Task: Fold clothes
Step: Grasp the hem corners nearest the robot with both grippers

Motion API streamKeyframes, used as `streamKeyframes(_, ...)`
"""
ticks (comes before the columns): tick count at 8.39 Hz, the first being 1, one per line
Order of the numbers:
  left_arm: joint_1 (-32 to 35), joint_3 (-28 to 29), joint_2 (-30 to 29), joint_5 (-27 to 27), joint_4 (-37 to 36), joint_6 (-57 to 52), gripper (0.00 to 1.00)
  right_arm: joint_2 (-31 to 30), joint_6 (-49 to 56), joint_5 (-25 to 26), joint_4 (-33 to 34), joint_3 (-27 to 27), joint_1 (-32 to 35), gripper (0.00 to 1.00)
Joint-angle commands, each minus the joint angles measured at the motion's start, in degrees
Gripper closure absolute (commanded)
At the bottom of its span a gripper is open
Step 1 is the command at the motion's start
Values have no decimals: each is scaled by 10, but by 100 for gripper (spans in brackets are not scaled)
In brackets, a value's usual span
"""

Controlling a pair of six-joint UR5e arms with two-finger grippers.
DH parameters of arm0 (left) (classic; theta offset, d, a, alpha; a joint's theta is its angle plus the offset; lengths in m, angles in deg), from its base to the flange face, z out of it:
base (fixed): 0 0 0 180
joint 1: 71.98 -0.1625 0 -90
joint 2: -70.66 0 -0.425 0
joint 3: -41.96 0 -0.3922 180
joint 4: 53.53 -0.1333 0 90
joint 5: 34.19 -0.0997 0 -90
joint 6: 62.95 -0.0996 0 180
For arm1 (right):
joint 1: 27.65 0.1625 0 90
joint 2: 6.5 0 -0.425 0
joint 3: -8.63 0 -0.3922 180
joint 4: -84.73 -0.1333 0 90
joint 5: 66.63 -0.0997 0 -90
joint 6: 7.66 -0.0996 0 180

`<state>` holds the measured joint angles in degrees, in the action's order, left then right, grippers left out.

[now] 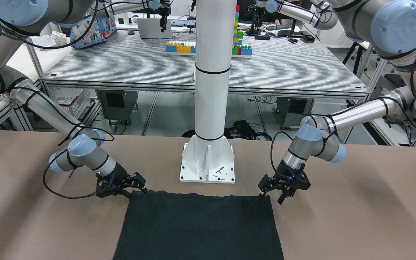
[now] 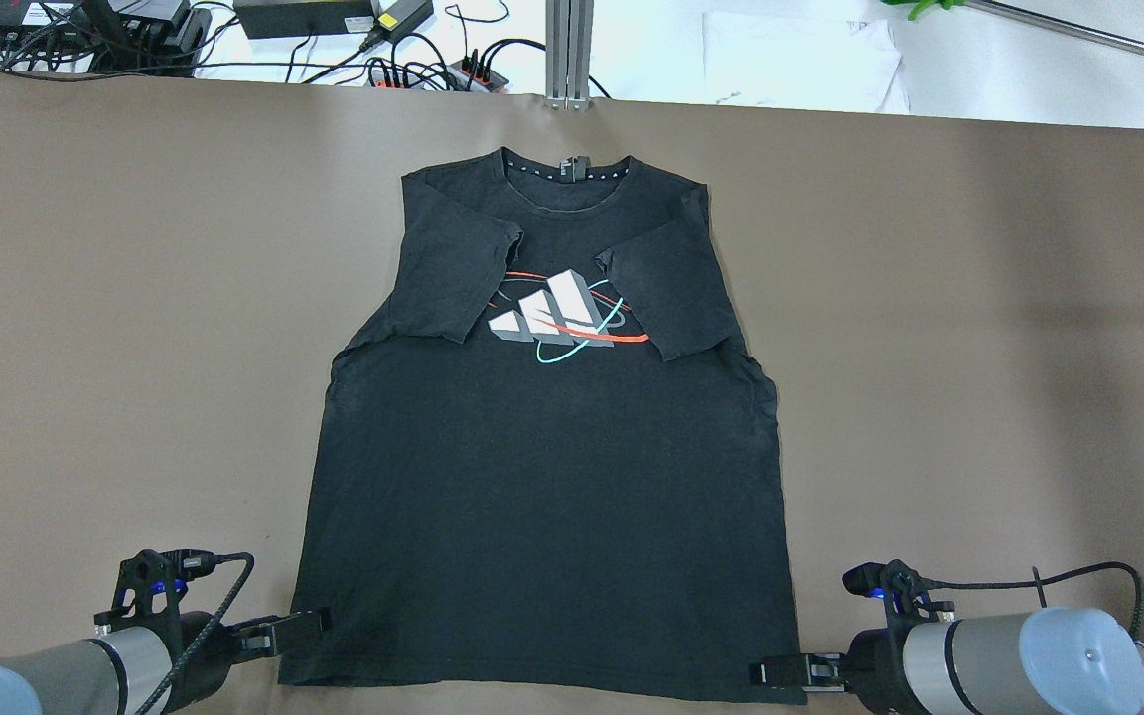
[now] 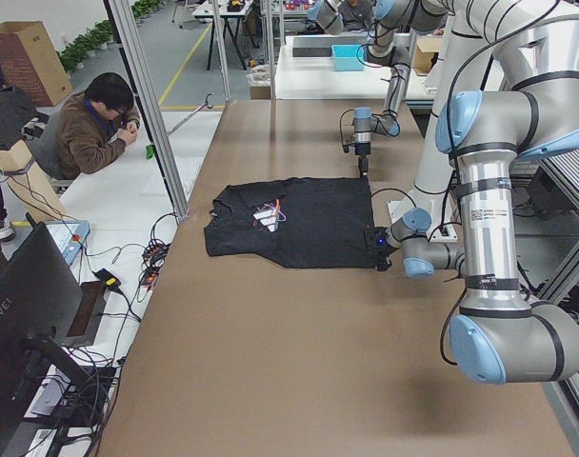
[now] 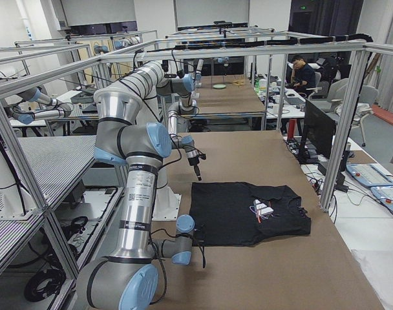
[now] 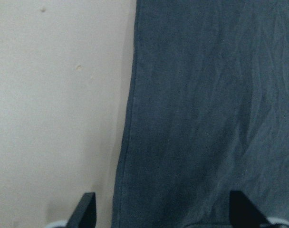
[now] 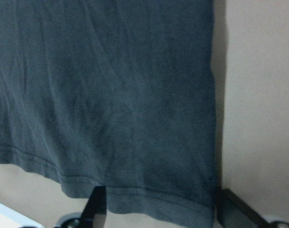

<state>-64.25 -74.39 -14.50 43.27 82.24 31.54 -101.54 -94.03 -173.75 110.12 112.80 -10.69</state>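
Black shirt (image 2: 542, 477) lies flat on brown table (image 2: 979, 348), front up, collar on the far side from the robot, both sleeves folded inward beside the white logo (image 2: 552, 316). Left gripper (image 1: 272, 196) low at one hem corner, jaws spread, straddling the side edge. Right gripper (image 1: 137, 192) at the other corner, likewise spread, hem between its fingers (image 6: 98, 204), not pinched

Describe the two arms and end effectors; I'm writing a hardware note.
Both the left arm and right arm are silver-grey tubes with pale blue joint caps and black cables strapped along them. The left end effector and right end effector are black, two-fingered.
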Motion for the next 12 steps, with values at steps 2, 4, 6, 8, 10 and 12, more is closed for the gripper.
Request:
streamKeyframes(2,-2,3,-3,0,0,0,0,-1,-9,1,6,0,-3,95)
streamKeyframes(4,-2,3,-5,0,-1,0,0,-3,-9,1,4,4,-2,100)
streamKeyframes(6,-2,7,1,0,23,-2,0,-3,-9,0,-2,9,-2,100)
streamKeyframes(8,-38,59,23,-22,154,-1,0,-3,-9,-1,-2,17,0,100)
streamKeyframes(10,-71,59,21,-56,153,-1,0,-7,-9,-2,-2,26,1,100)
streamKeyframes(12,-78,60,20,-57,151,-1,0,-8,-9,-4,-2,28,4,100)
